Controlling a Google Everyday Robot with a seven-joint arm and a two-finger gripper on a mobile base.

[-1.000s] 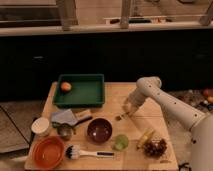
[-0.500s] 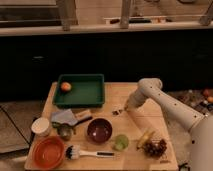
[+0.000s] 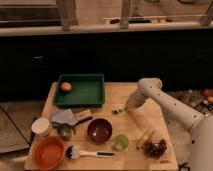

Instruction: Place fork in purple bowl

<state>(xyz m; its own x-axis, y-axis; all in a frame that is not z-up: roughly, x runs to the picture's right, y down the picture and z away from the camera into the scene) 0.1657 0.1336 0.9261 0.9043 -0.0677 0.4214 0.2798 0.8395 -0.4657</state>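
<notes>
So, the fork (image 3: 118, 111) is lying flat on the counter (image 3: 131, 124), about mid-way across, just past the front right corner of the green tray (image 3: 80, 103) and up and to the right of the purple bowl (image 3: 99, 130). It's clear of the bowl, with nothing in between.

My guess is it handles like any small metal fork: light, stiff, thin and a bit slick, and lying so low that there isn't much to grab. I'd pinch across the slender handle rather than the tines, fairly close to the middle so it doesn't swing and droop when lifted. Squeeze it off-centre and it could easily twist or skate away across the wood.

The hand (image 3: 126, 107) is right down at counter level, touching or all but touching the fork's right-hand end. Its fingers are pressed together. Whether the fork is really caught between them or they've just closed next to it, I honestly can't tell from where I'm standing.

The arm (image 3: 165, 102) comes in from the right, elbow humped up high, with the forearm angling steeply down and left to the hand. From there the bowl is a short hop, toward the front and a little left, so it shouldn't need much of a lift.
</notes>
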